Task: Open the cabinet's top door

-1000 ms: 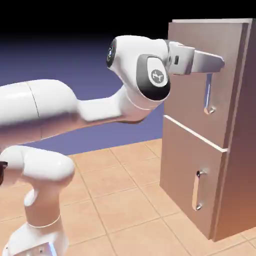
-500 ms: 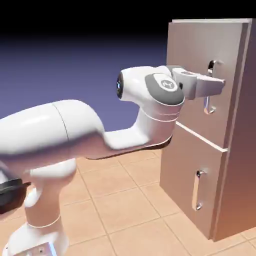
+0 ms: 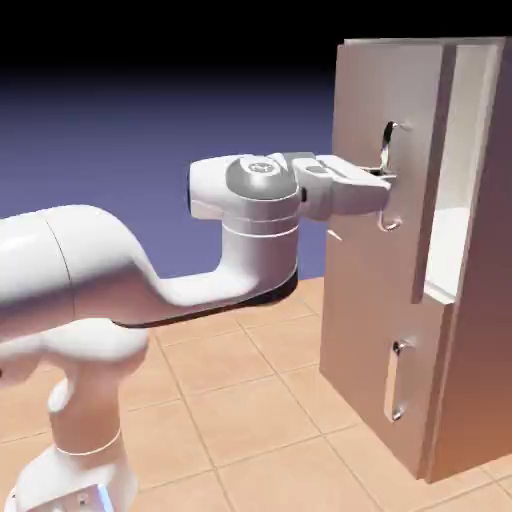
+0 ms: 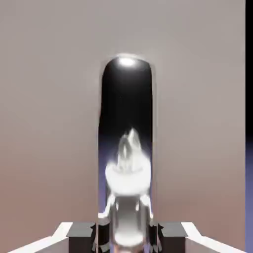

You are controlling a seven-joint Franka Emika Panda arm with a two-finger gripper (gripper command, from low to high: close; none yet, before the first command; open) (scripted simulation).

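The grey-beige cabinet [image 3: 472, 380] stands at the exterior view's right. Its top door [image 3: 368, 90] is swung partly out, and the white interior [image 3: 452, 235] shows behind its free edge. My gripper [image 3: 382, 188] reaches in level from the left and is shut on the door's long vertical silver handle [image 3: 389, 140], low on the bar. In the hand view the shiny handle [image 4: 126, 108] runs up the middle between my fingertips [image 4: 81, 231], with the flat door panel [image 4: 49, 99] filling the picture behind it.
Below the top door, the smaller door [image 3: 362, 340] with its short handle [image 3: 397, 380] stays shut. My white arm [image 3: 250, 210] spans the picture from the lower left. The tiled floor [image 3: 230, 400] lies before the cabinet.
The hand dropped from the handle's top to its lower part and closed on it. The top door has swung out, uncovering the white interior.
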